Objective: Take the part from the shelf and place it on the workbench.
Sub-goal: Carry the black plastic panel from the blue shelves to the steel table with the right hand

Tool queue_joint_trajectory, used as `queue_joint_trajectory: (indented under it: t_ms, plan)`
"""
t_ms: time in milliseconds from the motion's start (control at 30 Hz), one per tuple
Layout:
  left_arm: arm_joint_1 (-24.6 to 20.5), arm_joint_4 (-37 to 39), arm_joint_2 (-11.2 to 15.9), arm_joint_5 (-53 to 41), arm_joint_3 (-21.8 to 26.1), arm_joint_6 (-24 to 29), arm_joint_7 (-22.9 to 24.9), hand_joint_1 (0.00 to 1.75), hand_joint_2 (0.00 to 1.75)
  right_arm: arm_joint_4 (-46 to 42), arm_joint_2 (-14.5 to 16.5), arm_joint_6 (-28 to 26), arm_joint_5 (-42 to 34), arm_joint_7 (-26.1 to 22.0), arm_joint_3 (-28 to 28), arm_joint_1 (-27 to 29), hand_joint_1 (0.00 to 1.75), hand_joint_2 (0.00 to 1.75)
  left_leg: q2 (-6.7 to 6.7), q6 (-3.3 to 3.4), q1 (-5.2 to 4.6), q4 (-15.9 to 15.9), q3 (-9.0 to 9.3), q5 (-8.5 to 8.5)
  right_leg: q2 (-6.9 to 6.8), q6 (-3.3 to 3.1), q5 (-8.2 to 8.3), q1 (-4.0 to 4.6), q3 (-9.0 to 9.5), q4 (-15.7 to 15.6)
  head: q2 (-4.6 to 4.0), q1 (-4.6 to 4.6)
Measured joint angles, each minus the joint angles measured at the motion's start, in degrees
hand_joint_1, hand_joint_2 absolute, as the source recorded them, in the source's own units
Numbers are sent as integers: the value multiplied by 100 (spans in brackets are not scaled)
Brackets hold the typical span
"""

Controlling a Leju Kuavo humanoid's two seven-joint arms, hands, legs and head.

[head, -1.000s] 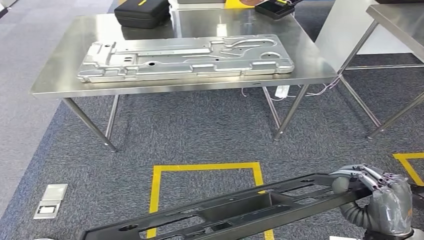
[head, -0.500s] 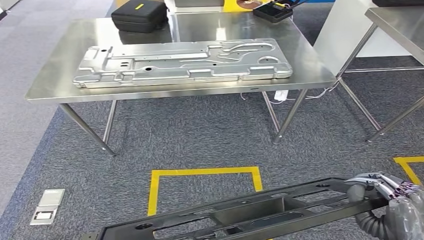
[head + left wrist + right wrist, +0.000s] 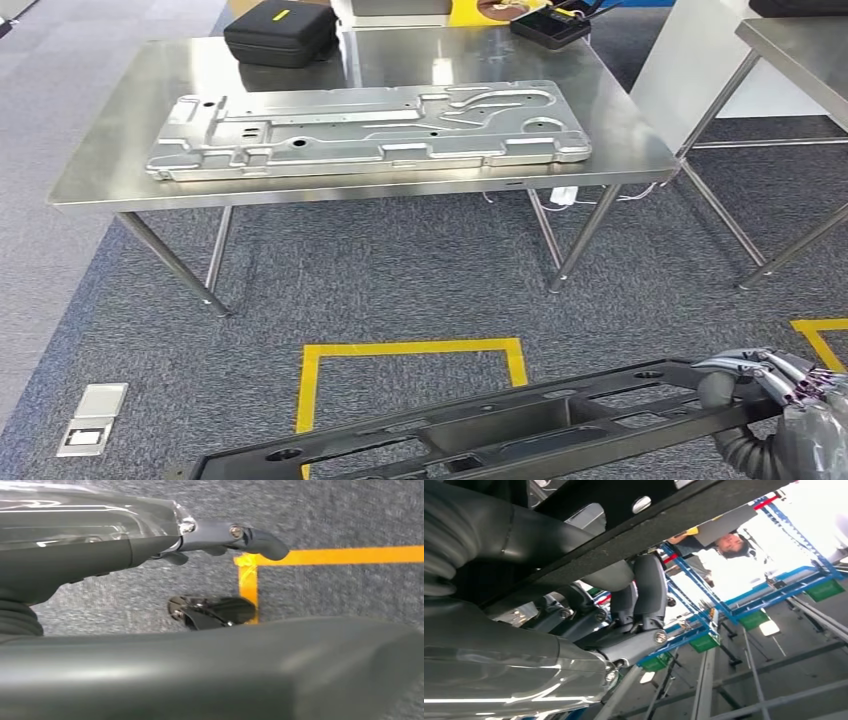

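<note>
Compared with a second earlier, our whole view had shifted: the worktop (image 3: pixel 120 160) sat a bit lower and closer in the head view, so we reckoned the camera moved with the body, not the things. We were in the carry step: the long black part (image 3: pixel 480 430) was off the shelf and hung low in front of us, over the grey carpet and the yellow floor marking (image 3: pixel 400 350), well short of the worktop. Our right hand (image 3: pixel 770 400) had its fingers (image 3: pixel 745 362) wrapped over the part's end rail, gripping it. Our left hand (image 3: pixel 150 545) showed up close in its wrist view beside a dark surface, but we couldn't tell whether it was gripping. A silver stamped panel (image 3: pixel 365 130) already lay on the worktop, with a black case (image 3: pixel 280 30) behind. Next move probably called for closing the gap, lifting above the edge, and finding bare steel.
</note>
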Motion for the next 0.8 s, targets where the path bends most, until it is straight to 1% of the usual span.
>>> queue_joint_trajectory:
  t_ms: [33, 67, 100, 167, 200, 233, 267, 300, 333, 367, 400, 433, 500, 533, 567, 600, 633, 667, 700, 733, 767, 800]
  plan:
    - [3, 0, 1, 0, -1, -1, -9, 0, 175, -5, 0, -7, 9, -4, -7, -4, 175, 175, 3, 20, 15, -48, 29, 15, -1, 26, -34, 3, 4, 26, 0, 2]
    - [3, 0, 1, 0, -2, -1, -17, 0, 175, -10, 0, -17, 20, -9, -16, -11, 175, 175, 7, 42, 33, -97, 65, 30, -1, 46, -115, 7, -30, 135, 0, 3]
    - [-1, 0, 1, 0, -4, -3, -28, 0, 175, -14, 0, -27, 34, -13, -31, -18, 175, 175, 12, 64, 50, -133, 99, 41, -2, 58, -247, 7, -126, 358, 0, 4]
    - [-5, 0, -2, -1, -13, -15, -44, 0, 175, -14, 0, -43, 74, -19, -65, -33, 175, 175, 18, 90, 47, -142, 126, 26, -1, 83, -554, 6, -501, 1070, 0, 4]
    - [-4, 0, -3, -2, -19, -21, -50, 0, 175, -12, 0, -45, 94, -19, -83, -39, 175, 175, 21, 95, 45, -141, 137, 13, -2, 100, -627, 2, -677, 1366, 0, 4]
    - [-2, 0, -4, -2, -24, -24, -54, 0, 175, -11, 0, -45, 113, -18, -97, -43, 175, 175, 21, 94, 45, -140, 154, -3, -2, 116, -595, -1, -778, 1500, 0, 4]
    - [-1, 0, -4, -2, -27, -25, -57, 0, 175, -10, 0, -45, 131, -17, -109, -51, 175, 175, 19, 83, 47, -139, 180, -23, -4, 132, -440, -5, -761, 1394, 0, 5]
    - [0, 0, -4, -2, -30, -25, -61, 0, 175, -9, 0, -45, 150, -17, -119, -62, 175, 175, 16, 67, 52, -137, 218, -50, -8, 145, -197, -12, -634, 1066, 0, 5]
    - [0, 0, -4, -2, -31, -28, -64, 0, 175, -8, 0, -44, 171, -17, -129, -79, 175, 175, 13, 43, 54, -135, 256, -81, -11, 149, 8, -17, -467, 688, 0, 5]
    - [-5, 0, -4, -2, -32, -33, -68, 0, 175, -4, 1, -44, 195, -16, -140, -94, 175, 175, 9, 12, 46, -123, 282, -113, -12, 141, 153, -14, -322, 342, 0, 5]
    - [-11, 1, -4, -2, -33, -37, -73, 0, 175, -1, 1, -44, 218, -12, -151, -105, 175, 175, 6, -15, 36, -115, 294, -136, -10, 116, 220, -10, -231, 122, 0, 4]
    - [-17, 1, -4, -2, -33, -42, -78, 0, 175, 3, 2, -44, 237, -8, -162, -112, 175, 175, 5, -37, 26, -113, 293, -148, -5, 83, 204, 0, -206, 52, 0, 3]
    - [-27, 2, -4, -3, -34, -43, -89, 0, 175, 5, 4, -45, 260, -1, -181, -119, 175, 175, 4, -67, 24, -119, 295, -165, 0, 8, 194, 5, -210, 31, 0, 1]
    - [-31, 1, -4, -4, -35, -44, -93, 0, 175, 5, 5, -45, 264, -1, -193, -128, 175, 175, 4, -89, 29, -94, 296, -195, -2, -23, 190, -1, -202, 24, 0, 0]
    - [-37, 1, -5, -4, -37, -44, -97, 0, 175, 4, 7, -45, 266, -1, -202, -140, 175, 175, 4, -117, 36, 13, 258, -272, -9, -54, 185, -12, -190, 16, 0, 0]
    - [-42, 0, -6, -6, -38, -45, -101, 0, 175, 4, 8, -44, 266, -2, -209, -155, 175, 175, 4, -150, 45, 238, 159, -404, -17, -80, 178, -24, -177, 8, 0, 1]
    - [-45, 1, -7, -8, -39, -46, -105, 0, 175, 5, 10, -43, 266, -2, -213, -169, 175, 175, 4, -177, 54, 575, -4, -568, -23, -100, 167, -25, -168, 8, 0, 0]
    - [-44, 1, -8, -10, -39, -49, -108, 0, 175, 6, 12, -40, 266, -2, -213, -180, 175, 175, 4, -196, 63, 976, -212, -735, -28, -116, 155, -24, -162, 9, 0, 1]
    - [-41, 1, -8, -15, -39, -51, -110, 0, 175, 8, 15, -38, 265, -2, -214, -185, 175, 175, 4, -205, 67, 1324, -406, -839, -30, -126, 145, -22, -152, 9, 0, 1]
    - [-38, 1, -8, -19, -39, -55, -113, 0, 175, 9, 17, -35, 264, -2, -214, -189, 175, 175, 4, -205, 67, 1509, -532, -837, -28, -131, 131, -20, -137, 10, 0, 1]
    - [-35, 0, -8, -24, -39, -57, -114, 0, 175, 10, 20, -34, 264, -2, -214, -191, 175, 175, 4, -191, 66, 1476, -556, -714, -24, -133, 115, -17, -112, 10, 0, 1]
    - [-35, 0, -8, -29, -39, -58, -115, 0, 175, 10, 23, -34, 264, -2, -214, -193, 175, 175, 4, -165, 62, 1218, -473, -491, -19, -130, 94, -15, -76, 10, 0, 1]
